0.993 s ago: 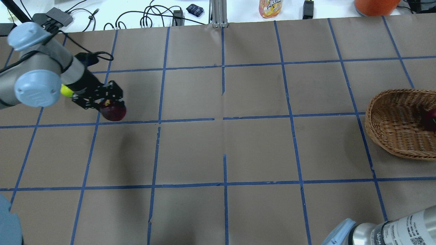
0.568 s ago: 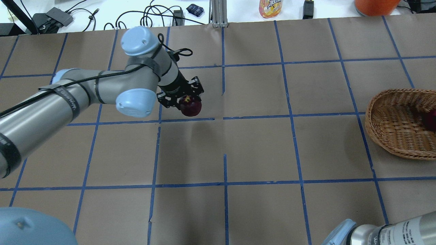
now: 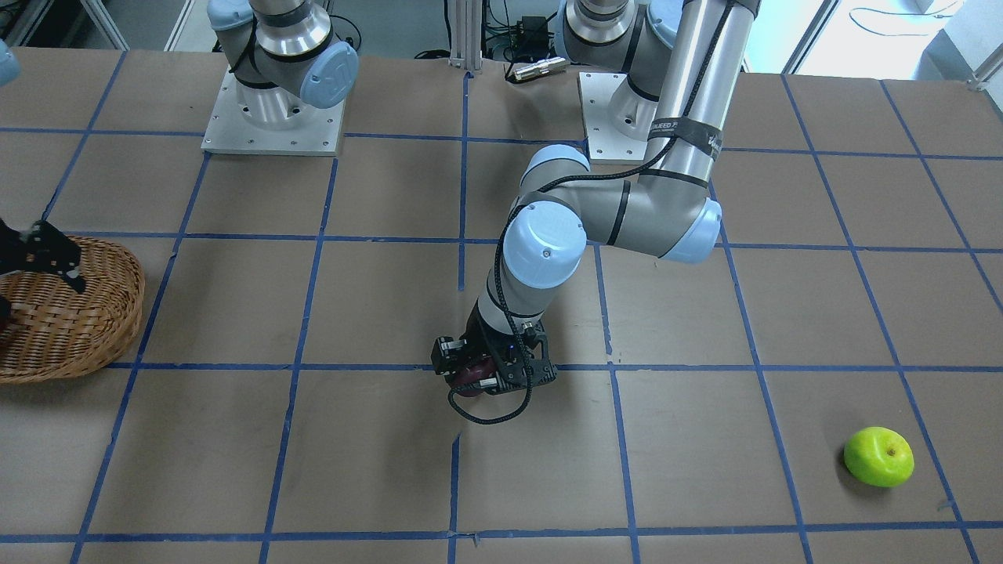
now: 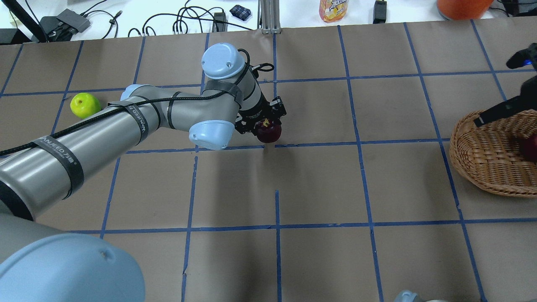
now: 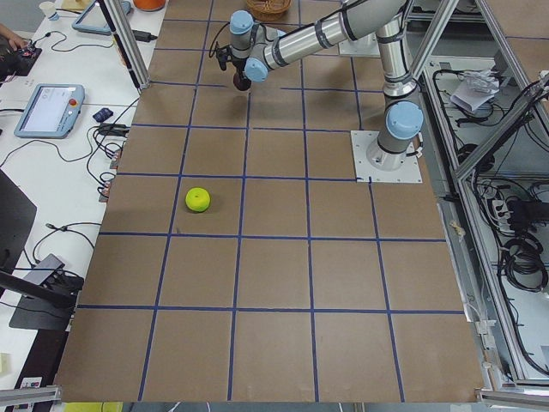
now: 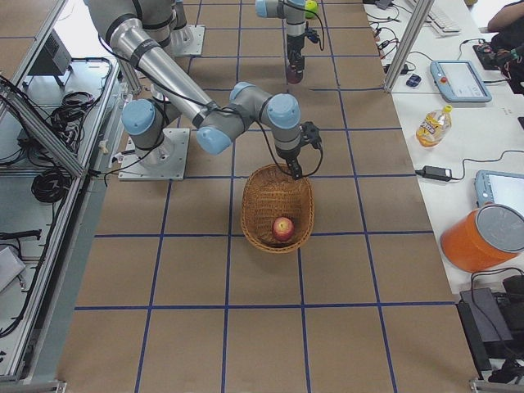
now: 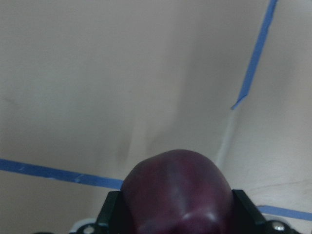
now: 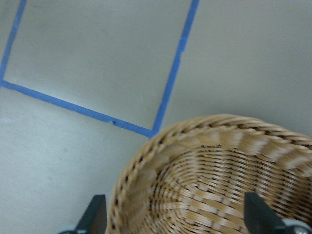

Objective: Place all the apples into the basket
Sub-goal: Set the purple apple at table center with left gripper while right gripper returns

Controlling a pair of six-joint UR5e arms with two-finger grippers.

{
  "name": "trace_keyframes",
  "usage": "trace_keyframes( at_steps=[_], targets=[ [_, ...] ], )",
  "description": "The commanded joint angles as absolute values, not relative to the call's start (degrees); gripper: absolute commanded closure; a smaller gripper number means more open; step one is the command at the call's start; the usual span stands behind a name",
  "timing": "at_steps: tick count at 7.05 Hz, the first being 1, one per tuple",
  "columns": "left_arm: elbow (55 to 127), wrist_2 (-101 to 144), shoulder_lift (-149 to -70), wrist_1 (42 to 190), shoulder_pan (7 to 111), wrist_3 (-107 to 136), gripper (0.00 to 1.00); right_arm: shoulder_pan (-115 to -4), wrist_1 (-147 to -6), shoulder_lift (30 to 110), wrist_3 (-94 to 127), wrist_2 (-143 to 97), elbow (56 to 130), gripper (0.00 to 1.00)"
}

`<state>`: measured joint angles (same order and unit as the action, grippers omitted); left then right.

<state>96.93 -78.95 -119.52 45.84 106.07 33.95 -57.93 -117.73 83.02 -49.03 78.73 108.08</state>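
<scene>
My left gripper (image 4: pixel 265 122) is shut on the dark purple-maroon apple (image 4: pixel 269 131) and holds it just above the table's middle; the apple fills the bottom of the left wrist view (image 7: pixel 178 192). The lime green apple (image 4: pixel 85 105) lies on the table at the far left in the top view, at the near right in the front view (image 3: pixel 878 456). The wicker basket (image 4: pixel 482 159) stands at the right edge with the red apple (image 6: pixel 282 228) inside. My right gripper (image 4: pixel 501 111) hovers over the basket's far rim, open and empty.
The table is brown paper with a blue tape grid. Cables, a juice bottle (image 4: pixel 333 9) and an orange container (image 4: pixel 461 7) lie on the white bench beyond the far edge. The arms' bases (image 3: pixel 274 117) stand at the robot's side.
My left arm has swung right, carrying the maroon apple from the table's left to its middle, uncovering the green apple. My right gripper has come into view over the basket.
</scene>
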Motion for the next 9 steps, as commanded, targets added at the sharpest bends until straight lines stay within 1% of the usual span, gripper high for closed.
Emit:
trace_keyframes(
  at_steps=[1, 2, 3, 4, 5, 6, 7, 9],
  targets=[
    [96.3, -79.1, -118.8, 46.2, 106.2, 33.2, 0.00, -70.2, -117.5, 83.1, -28.4, 79.2, 108.5, 0.00],
    [95.7, -78.9, -116.5, 47.6, 102.9, 29.0, 0.00, -74.4, -117.2, 82.8, -22.4, 79.3, 108.5, 0.00],
    [95.0, -76.8, -113.6, 51.6, 97.0, 26.8, 0.00, -79.6, -116.8, 81.5, -15.3, 79.4, 108.2, 0.00],
    [93.7, -75.6, -110.5, 59.4, 89.8, 17.4, 0.00, -85.5, -118.4, 79.3, -8.9, 79.4, 107.2, 0.00],
    [92.0, -76.7, -108.2, 68.3, 81.2, 2.7, 0.00, -90.9, -120.1, 76.9, -0.2, 79.7, 105.8, 0.00],
    [91.0, -82.2, -109.6, 68.5, 71.3, -11.2, 0.00, -96.2, -122.1, 73.9, 8.3, 79.9, 103.1, 0.00],
    [89.1, -83.8, -111.9, 67.5, 63.5, -20.7, 0.00, -101.2, -122.7, 69.6, 15.0, 82.6, 98.6, 0.00],
    [81.2, -85.9, -118.9, 67.1, 62.2, -27.1, 0.00, -107.8, -122.8, 61.6, 24.1, 86.6, 89.1, 0.00]
  ],
)
